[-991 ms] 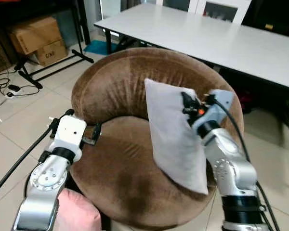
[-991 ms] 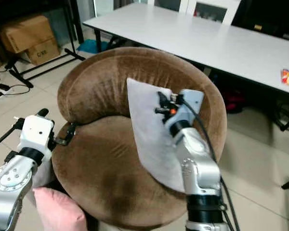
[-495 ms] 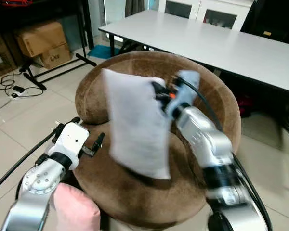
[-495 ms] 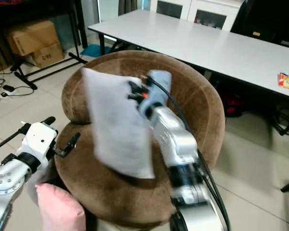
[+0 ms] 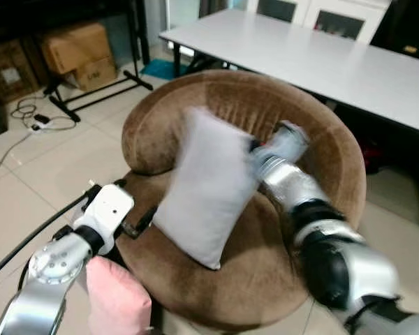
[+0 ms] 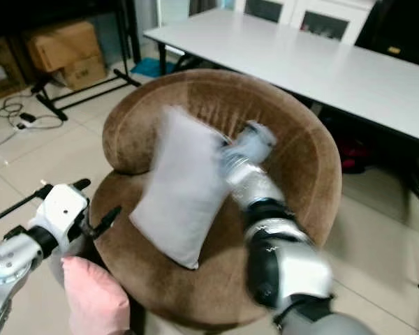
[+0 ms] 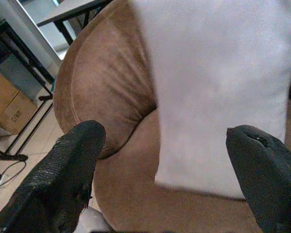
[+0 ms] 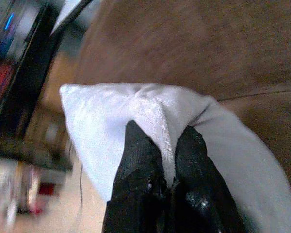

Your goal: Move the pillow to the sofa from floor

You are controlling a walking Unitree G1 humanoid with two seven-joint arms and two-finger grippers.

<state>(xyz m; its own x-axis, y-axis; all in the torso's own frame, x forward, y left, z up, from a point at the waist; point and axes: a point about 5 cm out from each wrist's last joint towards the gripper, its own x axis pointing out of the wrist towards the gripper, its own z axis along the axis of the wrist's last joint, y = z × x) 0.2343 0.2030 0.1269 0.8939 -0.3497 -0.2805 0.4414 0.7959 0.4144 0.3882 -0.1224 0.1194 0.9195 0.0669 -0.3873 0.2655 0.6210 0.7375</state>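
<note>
Swung down in mid-air, the pale grey rectangular pillow (image 5: 208, 193) now hangs tilted from the right gripper over the round brown velvet sofa (image 5: 314, 139), centre of frame, its lower corner towards the seat and its upper edge clear of the curved backrest. Right gripper (image 8: 160, 145) still holds it, and the wrist view shows its jaws pinching a fold of the pillow's fabric between the black fingers (image 8: 136, 155). Left gripper (image 7: 162, 160), lower left of the frame, hovers at the sofa's front edge, jaws spread wide and holding nothing. Pink cushion (image 5: 115, 300) sits by the sofa's base at bottom left. Long white desk (image 5: 321, 56) runs across the upper right; cardboard boxes (image 5: 77, 52) upper left.
</note>
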